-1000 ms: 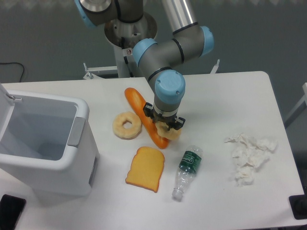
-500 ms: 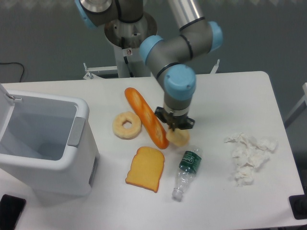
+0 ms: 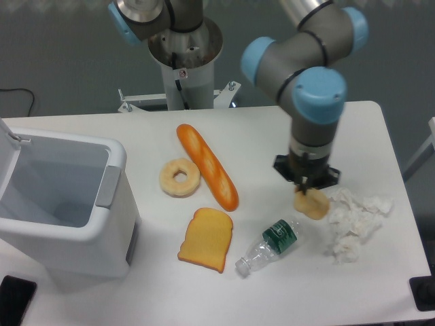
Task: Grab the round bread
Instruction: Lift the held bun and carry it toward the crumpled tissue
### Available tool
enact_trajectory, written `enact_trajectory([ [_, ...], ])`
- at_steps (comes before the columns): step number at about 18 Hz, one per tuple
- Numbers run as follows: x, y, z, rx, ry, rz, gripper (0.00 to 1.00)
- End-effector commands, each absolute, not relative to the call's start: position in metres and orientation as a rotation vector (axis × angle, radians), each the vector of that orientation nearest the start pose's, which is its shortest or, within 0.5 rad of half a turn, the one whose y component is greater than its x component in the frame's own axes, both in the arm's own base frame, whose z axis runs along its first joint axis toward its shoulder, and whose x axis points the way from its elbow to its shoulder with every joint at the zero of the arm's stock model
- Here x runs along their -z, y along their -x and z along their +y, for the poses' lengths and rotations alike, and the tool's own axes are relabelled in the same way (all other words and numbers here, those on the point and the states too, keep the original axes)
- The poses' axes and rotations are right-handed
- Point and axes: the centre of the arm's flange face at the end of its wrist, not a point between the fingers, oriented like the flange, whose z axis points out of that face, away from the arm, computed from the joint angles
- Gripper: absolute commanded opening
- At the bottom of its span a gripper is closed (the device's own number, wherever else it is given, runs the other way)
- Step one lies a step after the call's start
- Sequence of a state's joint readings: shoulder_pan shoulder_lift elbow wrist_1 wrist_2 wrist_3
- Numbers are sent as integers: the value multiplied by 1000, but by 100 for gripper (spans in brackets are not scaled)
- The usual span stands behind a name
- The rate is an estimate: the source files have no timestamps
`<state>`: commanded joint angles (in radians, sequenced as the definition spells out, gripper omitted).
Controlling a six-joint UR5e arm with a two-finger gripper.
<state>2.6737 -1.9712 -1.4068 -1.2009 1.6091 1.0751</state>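
Nearest the camera, lower centre: we see a slice of toast (image 3: 206, 239) lying flat, and just right of it a clear plastic bottle (image 3: 268, 244) on its side, green label, cap end pointing lower left. At the left edge stands a white bin (image 3: 102, 224), lid open, with a dark object (image 3: 13, 299) in the lower left corner below it.

Right of centre, the round bread (image 3: 311, 204), pale yellow and lumpy, hangs from the gripper (image 3: 306, 188). We note the two fingers pinching its top. The bun's underside hangs well clear of the table. Crumpled white tissue (image 3: 353, 221) lies below the bun, to its right.

Mid-frame, left of centre: a ring-shaped bagel (image 3: 180, 178) and a long orange baguette (image 3: 207, 166), laid diagonally, the two nearly touching.

Farther back, the arm's grey links and blue joints rise to the upper right; its base column (image 3: 185, 58) stands at top centre, behind the table.
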Motion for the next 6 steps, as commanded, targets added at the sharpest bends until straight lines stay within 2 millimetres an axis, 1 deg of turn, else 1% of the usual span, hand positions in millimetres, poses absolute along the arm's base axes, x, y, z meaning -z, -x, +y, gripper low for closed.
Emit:
enact_trajectory([
  [1,-379,533,410,-204,3112,-21,0],
  [3,-390,541,402,-226,3099,-37,0],
  [6,-401,539,399,-249,3094,-7,0],
])
